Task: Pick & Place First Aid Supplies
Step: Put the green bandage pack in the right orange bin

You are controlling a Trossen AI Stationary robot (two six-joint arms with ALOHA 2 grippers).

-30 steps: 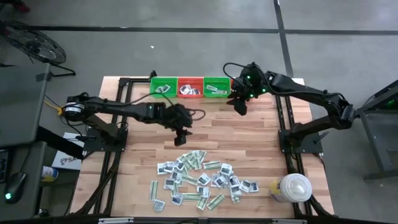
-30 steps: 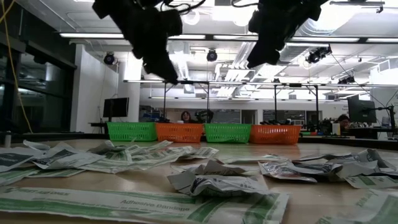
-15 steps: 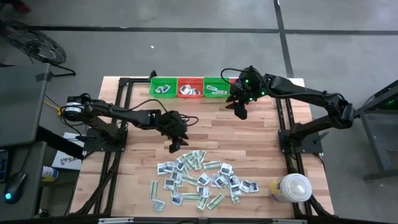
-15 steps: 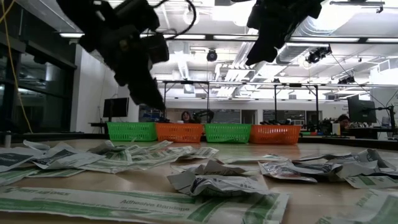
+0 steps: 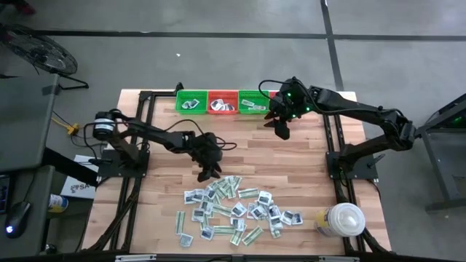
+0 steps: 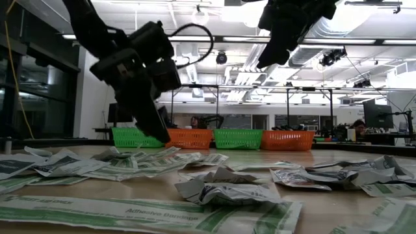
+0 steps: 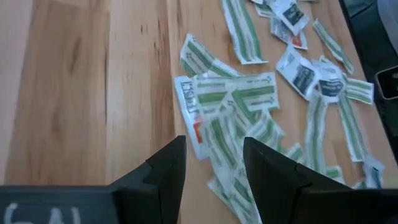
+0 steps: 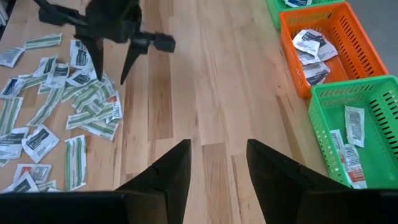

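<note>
Most of the first aid supplies (image 5: pixel 237 211), small flat white-and-grey square packets and narrow pale-green strips, lay in a loose heap on the wooden desk (image 5: pixel 291 164) toward its near edge. Only a few packets showed inside the row of small green and orange plastic baskets (image 5: pixel 222 102) along the far edge, so by my reading the sorting had barely begun.

The left gripper (image 5: pixel 204 174) hung over the far fringe of the heap, its dark fingers (image 7: pixel 166 169) parted with nothing between them. The right gripper (image 5: pixel 281 131) waited just in front of the baskets near the far right corner, fingers likewise apart and empty.

Bare boards separated heap and baskets, leaving open room for carrying. A big white round lidded container (image 5: pixel 341 220) stood at the near right corner, well apart from both arms.
</note>
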